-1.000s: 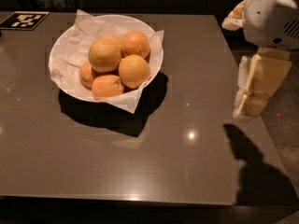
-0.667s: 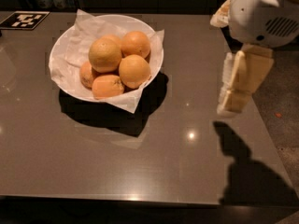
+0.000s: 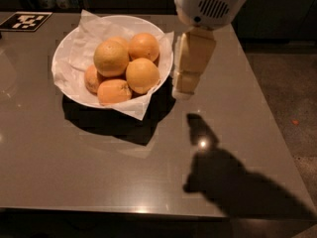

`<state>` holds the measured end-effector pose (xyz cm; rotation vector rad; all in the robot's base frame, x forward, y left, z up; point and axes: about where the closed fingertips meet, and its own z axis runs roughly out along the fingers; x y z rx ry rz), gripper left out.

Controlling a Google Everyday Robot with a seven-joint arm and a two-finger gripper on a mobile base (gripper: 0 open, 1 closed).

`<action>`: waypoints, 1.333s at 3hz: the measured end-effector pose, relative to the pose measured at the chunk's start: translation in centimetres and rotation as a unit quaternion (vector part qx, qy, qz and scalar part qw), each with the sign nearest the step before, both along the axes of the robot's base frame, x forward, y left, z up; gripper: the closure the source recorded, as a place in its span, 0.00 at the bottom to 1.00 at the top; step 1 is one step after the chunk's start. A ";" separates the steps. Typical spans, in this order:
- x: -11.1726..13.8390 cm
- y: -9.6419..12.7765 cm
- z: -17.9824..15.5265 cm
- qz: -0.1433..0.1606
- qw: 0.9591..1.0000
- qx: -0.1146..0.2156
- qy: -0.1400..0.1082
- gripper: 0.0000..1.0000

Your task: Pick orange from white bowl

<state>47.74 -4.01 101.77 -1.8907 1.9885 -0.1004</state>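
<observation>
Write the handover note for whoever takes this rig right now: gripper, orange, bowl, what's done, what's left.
Gripper: hangs just right of the white bowl, above the table, carrying no orange.
Orange: the largest, paler one, on top of the pile at the bowl's left-centre, resting against smaller oranges, untouched.
Bowl: paper-lined, on the table's far left part.
Done: gripper is beside the bowl; nothing picked yet.
Left: probably shift left over the bowl, lower onto the orange, grasp it and lift it out.
</observation>
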 end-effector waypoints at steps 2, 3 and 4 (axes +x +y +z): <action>1.8 3.8 0.6 -0.029 0.999 0.018 -0.021 0.00; 3.6 6.6 0.1 -0.050 0.998 0.033 -0.001 0.00; 3.6 6.7 0.3 -0.049 0.998 0.039 -0.007 0.00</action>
